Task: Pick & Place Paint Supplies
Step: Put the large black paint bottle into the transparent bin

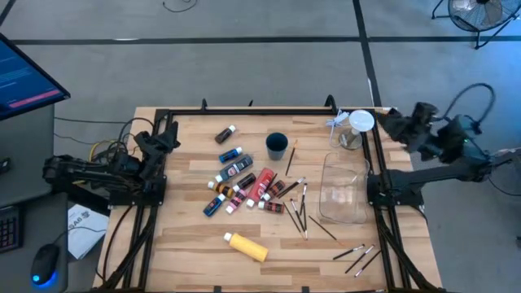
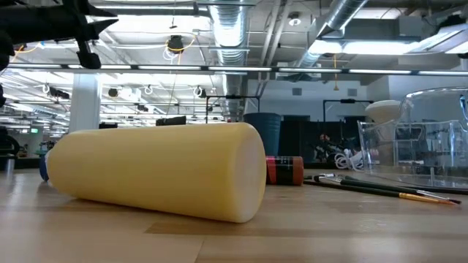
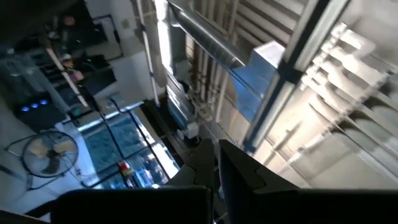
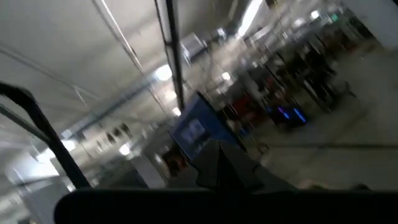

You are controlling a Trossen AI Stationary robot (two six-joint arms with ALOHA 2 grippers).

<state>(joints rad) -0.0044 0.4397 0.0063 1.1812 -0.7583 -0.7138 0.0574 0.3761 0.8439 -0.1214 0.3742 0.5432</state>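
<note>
Small paint tubes and bottles [image 1: 242, 183] lie on their sides in a cluster at the middle of the wooden table. A bigger yellow bottle [image 1: 247, 246] lies on its side nearer the front edge, and fills the low view [image 2: 157, 172]. Thin dark brushes [image 1: 298, 208] lie beside the cluster, and a few more brushes [image 1: 358, 256] lie at the front right. My left gripper [image 1: 167, 134] is raised at the table's far left corner, shut and tipped upward. My right gripper [image 1: 392, 122] is raised at the far right corner, shut. Both wrist views show only the room, and neither gripper holds anything.
A clear plastic box [image 1: 343, 191] stands at the right. A small lamp with a white head [image 1: 358, 126] is behind it. A dark cup [image 1: 277, 146] stands at the far middle. A black frame [image 1: 260, 112] rims the table. Bare wood lies at the front left.
</note>
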